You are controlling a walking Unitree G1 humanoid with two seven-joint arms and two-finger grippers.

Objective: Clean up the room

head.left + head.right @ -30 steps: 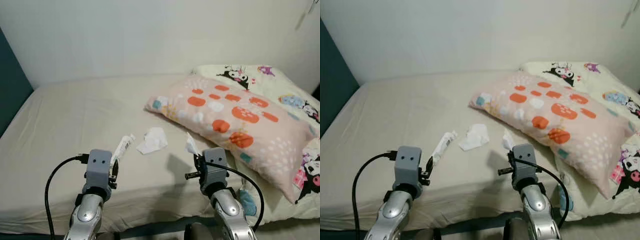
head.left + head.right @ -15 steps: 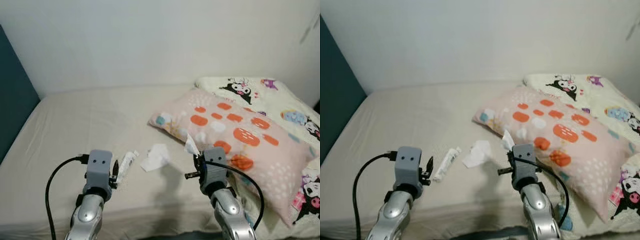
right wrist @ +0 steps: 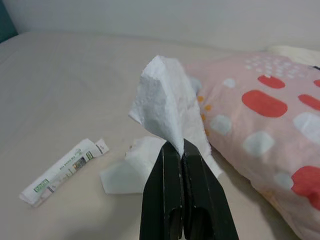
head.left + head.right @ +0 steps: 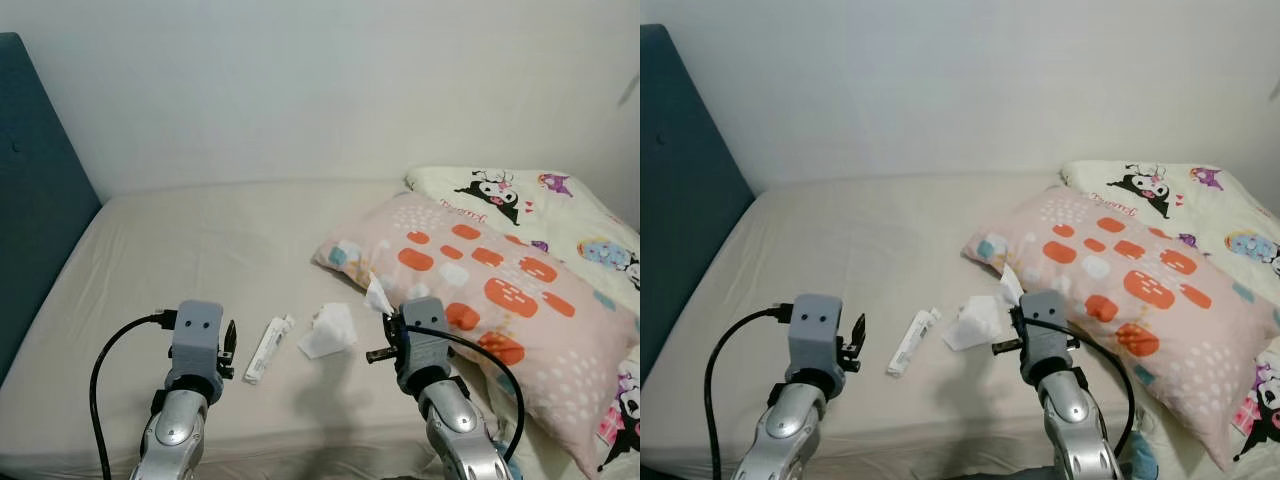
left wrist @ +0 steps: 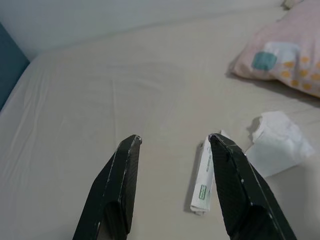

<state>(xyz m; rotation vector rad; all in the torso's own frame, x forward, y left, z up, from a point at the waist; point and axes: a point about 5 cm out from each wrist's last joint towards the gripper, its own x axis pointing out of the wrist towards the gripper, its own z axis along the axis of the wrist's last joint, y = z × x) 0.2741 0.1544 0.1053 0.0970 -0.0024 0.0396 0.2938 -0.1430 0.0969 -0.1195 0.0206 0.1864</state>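
While beige bed (image 4: 180, 250) meets white wall (image 4: 300, 90), blue headboard (image 4: 40, 230) leftward

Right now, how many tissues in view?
2. One tissue is pinched in the right gripper; a second crumpled tissue lies on the bed between the white wrapper and the pink pillow. More could be hidden.

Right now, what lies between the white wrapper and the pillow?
A crumpled tissue lies on the bed between the wrapper and the pillow, seen in the left eye view.

Soft, even indoor light; all 4 views sharp, with faint shadows under the pillow (image 4: 480, 300).
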